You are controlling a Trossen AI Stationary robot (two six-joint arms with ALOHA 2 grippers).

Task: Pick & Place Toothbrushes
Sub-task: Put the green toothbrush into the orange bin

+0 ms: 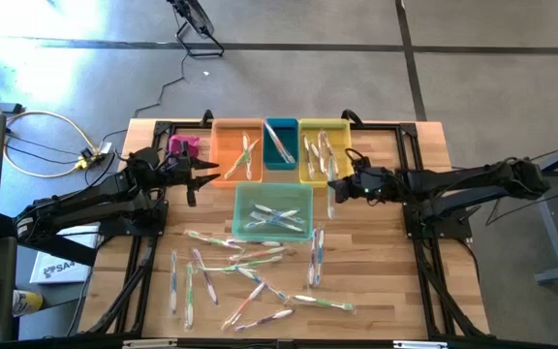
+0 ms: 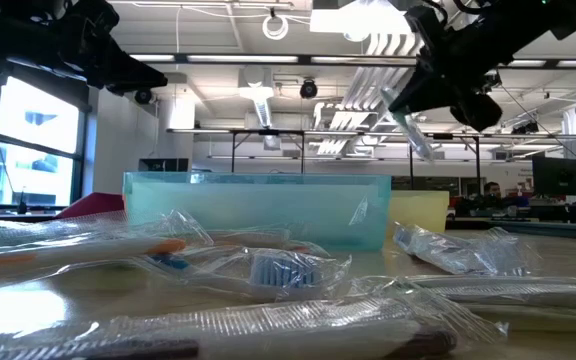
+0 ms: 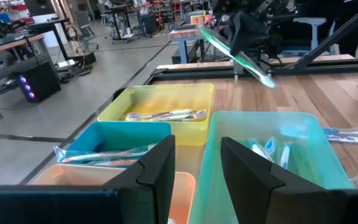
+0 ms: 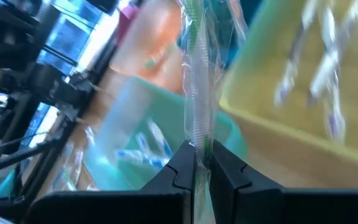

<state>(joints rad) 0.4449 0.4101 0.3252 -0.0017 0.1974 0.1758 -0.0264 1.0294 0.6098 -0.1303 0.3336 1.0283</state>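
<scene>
Four bins stand at the table's far middle: orange (image 1: 237, 150), blue (image 1: 280, 142), yellow (image 1: 325, 150) and, nearer, a mint one (image 1: 273, 211), each with wrapped toothbrushes lying inside. Several more wrapped toothbrushes (image 1: 250, 271) lie flat on the near half of the wooden table. My right gripper (image 1: 339, 184) is raised between the yellow and mint bins, shut on one green-accented wrapped toothbrush (image 3: 247, 59). My left gripper (image 1: 200, 176) waits open and level, left of the orange bin, with nothing between its fingers (image 3: 160, 165). My right gripper pinches the wrapped toothbrush between its two fingertips (image 4: 182, 165), on the handle (image 4: 199, 134) inside the clear wrapper. The toothbrush runs crosswise to the fingers. It is lifted clear of table and bins and slants downward in the low view (image 2: 408, 125).
A pink object (image 1: 184, 147) sits at the far left corner beside the orange bin. Black frame rails (image 1: 424, 252) run along the table's left and right sides. Cables (image 1: 46, 145) lie on the floor to the left. Bare wood shows right of the loose toothbrushes.
</scene>
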